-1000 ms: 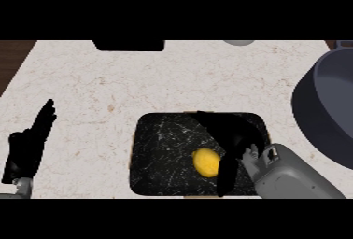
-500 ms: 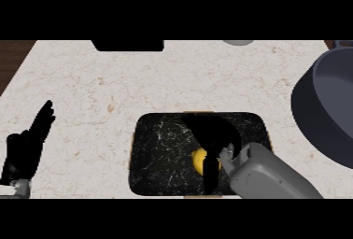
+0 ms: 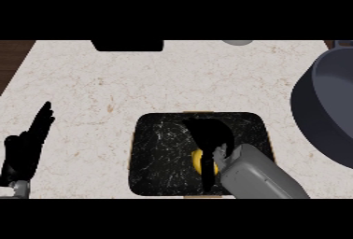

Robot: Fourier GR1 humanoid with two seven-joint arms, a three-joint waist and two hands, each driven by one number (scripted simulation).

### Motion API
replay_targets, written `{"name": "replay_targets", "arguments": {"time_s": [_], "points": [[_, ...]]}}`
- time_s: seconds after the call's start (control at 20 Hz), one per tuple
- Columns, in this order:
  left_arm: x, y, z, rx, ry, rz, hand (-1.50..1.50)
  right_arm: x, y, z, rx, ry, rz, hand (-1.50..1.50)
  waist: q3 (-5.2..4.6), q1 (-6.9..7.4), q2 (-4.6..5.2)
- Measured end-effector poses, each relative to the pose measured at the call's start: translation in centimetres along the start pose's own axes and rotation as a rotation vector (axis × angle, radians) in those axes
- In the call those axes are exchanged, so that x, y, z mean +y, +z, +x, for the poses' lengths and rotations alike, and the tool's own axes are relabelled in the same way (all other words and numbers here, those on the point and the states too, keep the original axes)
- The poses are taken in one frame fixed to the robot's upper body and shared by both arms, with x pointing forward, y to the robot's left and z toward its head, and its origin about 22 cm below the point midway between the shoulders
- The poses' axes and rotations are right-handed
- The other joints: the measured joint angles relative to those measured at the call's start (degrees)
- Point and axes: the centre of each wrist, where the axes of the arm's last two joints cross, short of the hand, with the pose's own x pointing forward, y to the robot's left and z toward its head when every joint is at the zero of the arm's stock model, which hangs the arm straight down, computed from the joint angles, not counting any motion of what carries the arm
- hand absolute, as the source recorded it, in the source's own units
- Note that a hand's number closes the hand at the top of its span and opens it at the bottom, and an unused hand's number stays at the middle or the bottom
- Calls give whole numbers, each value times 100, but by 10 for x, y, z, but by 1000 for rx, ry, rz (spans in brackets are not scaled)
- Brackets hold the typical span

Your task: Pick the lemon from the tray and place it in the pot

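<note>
No legible markings on any item. Right hand [image 3: 209, 137] is over the black tray [image 3: 162, 154], covering most of the lemon [image 3: 197, 159]; finger closure cannot be determined. Left hand [image 3: 27, 142] rests open at the left edge, fingers up. The pot [image 3: 324, 102] sits at the counter's [image 3: 138, 79] right edge.

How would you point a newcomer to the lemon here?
Start at the black tray near the counter's front edge. The right hand hangs over it; the lemon peeks out beneath that hand, the only yellow thing in view.
</note>
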Motion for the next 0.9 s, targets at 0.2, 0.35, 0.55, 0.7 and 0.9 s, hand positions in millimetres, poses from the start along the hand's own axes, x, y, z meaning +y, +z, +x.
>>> {"name": "replay_targets", "arguments": {"time_s": [0.2, 0.35, 0.55, 0.7, 0.9], "points": [[1, 0, 3, -2, -3, -3, 0, 6, -9, -1, 27, 13, 6, -150, 0, 1, 1], [4, -4, 5, -2, -2, 1, 0, 12, -10, -4, 32, 14, 12, -150, 0, -7, 0], [9, 2, 1, 1, -4, -4, 0, 21, -15, -2, 39, 18, 29, 150, 1, -1, -1], [4, 5, 4, -1, -5, -7, 0, 20, -18, -3, 21, 54, 20, 150, -6, 1, -25], [0, 7, 3, -4, -6, -1, 0, 27, -20, -4, 5, 84, -10, 150, -13, -8, -45]]}}
